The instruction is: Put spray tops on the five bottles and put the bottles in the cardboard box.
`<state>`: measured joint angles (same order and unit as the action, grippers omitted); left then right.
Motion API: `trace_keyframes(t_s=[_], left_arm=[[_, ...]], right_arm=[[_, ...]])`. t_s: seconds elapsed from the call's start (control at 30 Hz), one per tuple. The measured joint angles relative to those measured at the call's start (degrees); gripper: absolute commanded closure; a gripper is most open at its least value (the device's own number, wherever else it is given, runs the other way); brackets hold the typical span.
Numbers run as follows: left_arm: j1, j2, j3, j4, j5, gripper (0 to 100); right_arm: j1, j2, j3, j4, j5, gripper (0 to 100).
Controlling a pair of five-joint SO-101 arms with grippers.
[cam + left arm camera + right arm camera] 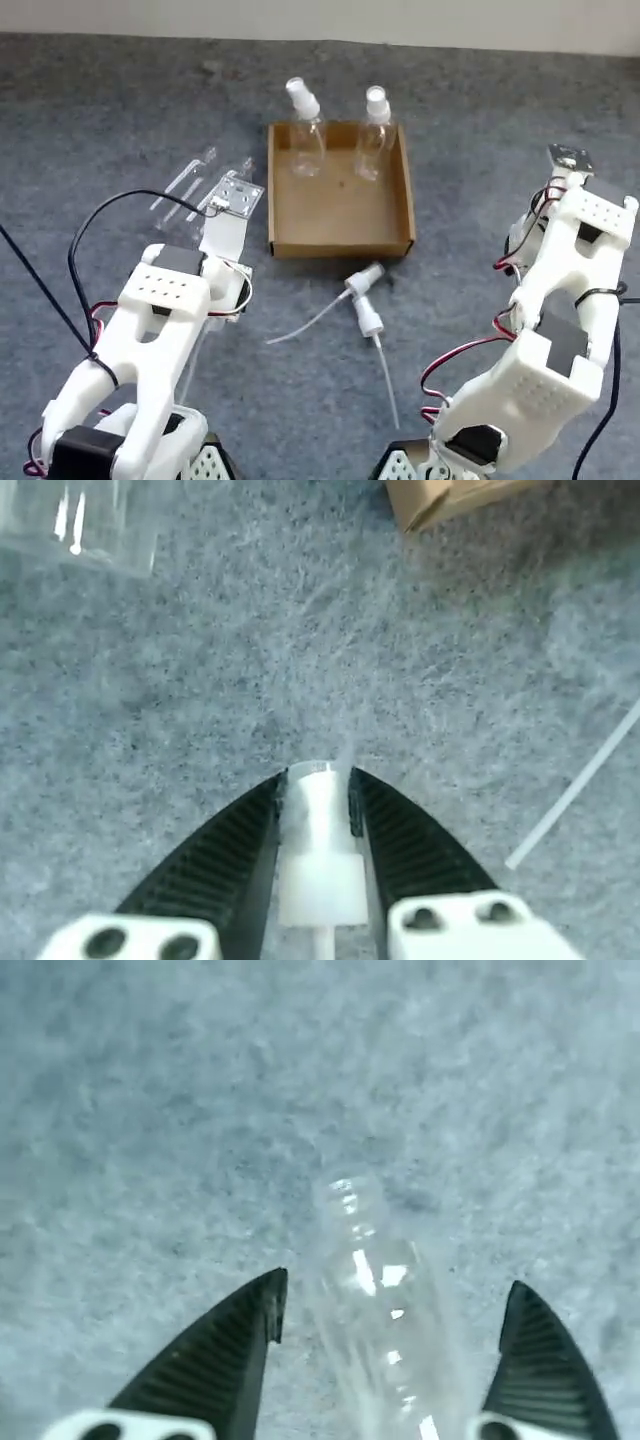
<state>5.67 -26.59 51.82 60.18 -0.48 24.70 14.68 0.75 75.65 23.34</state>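
Jaws of left gripper pinch a spray top; right gripper gapes astride a bottle.

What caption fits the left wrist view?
Left claw shut on a spray top over carpet, box corner beyond.

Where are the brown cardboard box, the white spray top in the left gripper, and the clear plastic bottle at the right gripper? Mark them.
brown cardboard box (340, 246), high view, near wall.
white spray top (320, 880), left wrist view, collar.
clear plastic bottle (375, 1290), right wrist view, shoulder.
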Motion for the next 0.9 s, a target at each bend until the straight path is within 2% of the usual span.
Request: trace_keyframes(t_s=[0.2, 0.3, 0.67, 0.73, 0.83, 0.9], left_arm=[[0.0, 0.0, 0.0, 0.0, -0.2, 99], [0.0, 0.0, 0.0, 0.0, -0.2, 99], [0.0, 0.0, 0.0, 0.0, -0.2, 99], [0.0, 0.0, 0.0, 0.0, -0.7, 95], [0.0, 0.0, 0.0, -1.4, -5.2, 87], [0.0, 0.0, -0.1, -2.5, -6.2, 85]], right_arm=[[0.1, 0.0, 0.0, 5.8, 15.3, 71.8], [0.0, 0.0, 0.3, 6.7, 19.8, 71.9], [-0.2, 0.0, 5.1, -0.1, 21.0, 72.0], [-0.2, 0.0, 5.1, -0.1, 21.0, 72.0], [-0.2, 0.0, 5.1, -0.1, 21.0, 72.0], [-0.2, 0.0, 5.1, -0.1, 21.0, 72.0]])
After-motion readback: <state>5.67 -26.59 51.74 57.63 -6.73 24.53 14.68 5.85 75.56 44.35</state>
